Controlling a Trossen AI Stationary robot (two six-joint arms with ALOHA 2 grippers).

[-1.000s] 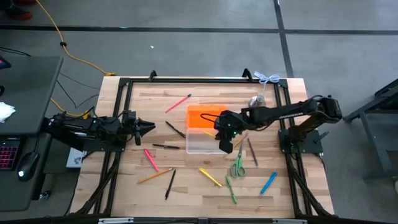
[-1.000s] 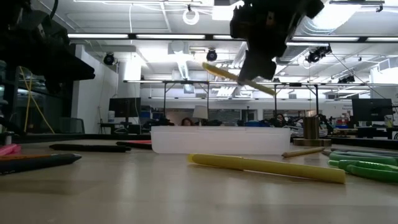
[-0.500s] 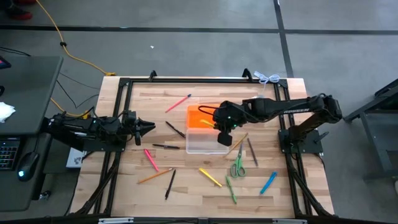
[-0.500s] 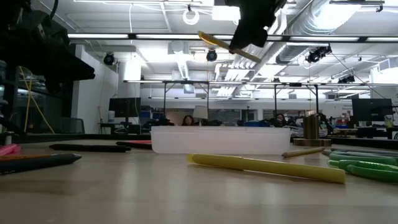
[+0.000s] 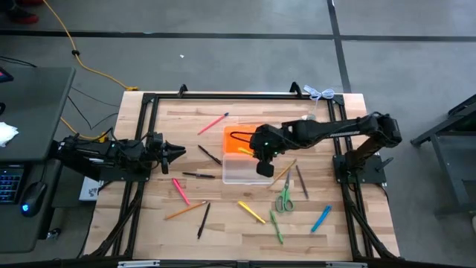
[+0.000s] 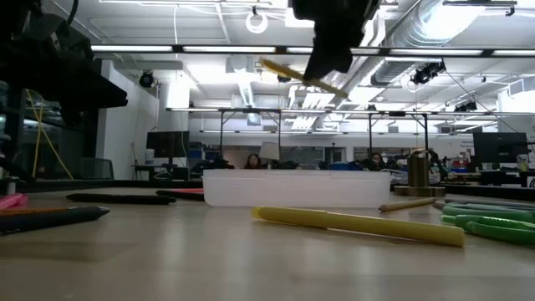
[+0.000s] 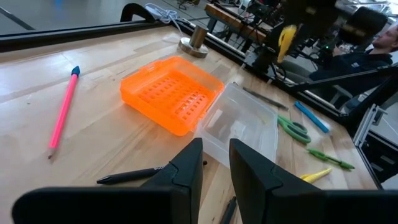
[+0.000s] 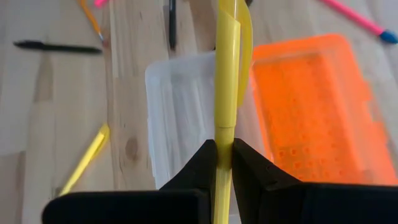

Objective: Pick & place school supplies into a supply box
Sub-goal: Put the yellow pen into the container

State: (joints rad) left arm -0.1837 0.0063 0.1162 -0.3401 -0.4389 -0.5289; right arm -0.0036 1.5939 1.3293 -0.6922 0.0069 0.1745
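My right gripper point(image 5: 260, 153) hangs above the supply box, shut on a yellow pen point(image 6: 301, 77). The supply box is a clear tray point(image 5: 238, 170) resting on the table, with its orange lid point(image 5: 239, 138) folded open flat on the far side. Other school supplies lie loose on the wood: a pink pencil point(image 5: 213, 123), black pens point(image 5: 198, 176), a second yellow pen point(image 5: 251, 212), green scissors point(image 5: 284, 199) and a blue pen point(image 5: 320, 219). My left gripper point(image 5: 175, 152) waits at the table's left with a narrow gap between its fingers and nothing in it. My right gripper pinches the yellow pen's shaft point(image 8: 224, 138) between its two fingers point(image 8: 200, 163). It comes from above, slanting down toward the table's left. Most of the pen reaches out ahead of the fingers point(image 8: 227, 56). The pen is lifted clear and hangs tilted over the clear tray point(image 8: 180, 106).
A silver bell point(image 5: 307, 120) stands by the far right. A pencil point(image 5: 283, 171) and a dark pen point(image 5: 302, 181) lie just right of the box. A pink marker point(image 5: 181, 190), an orange pencil point(image 5: 186, 211) and a green pen point(image 5: 277, 227) lie nearer the front edge.
My right gripper has risen with the yellow pen and drifted slightly toward the table's far side, over the tray. Its wrist has turned a little. The pen stays pinched and tilted.
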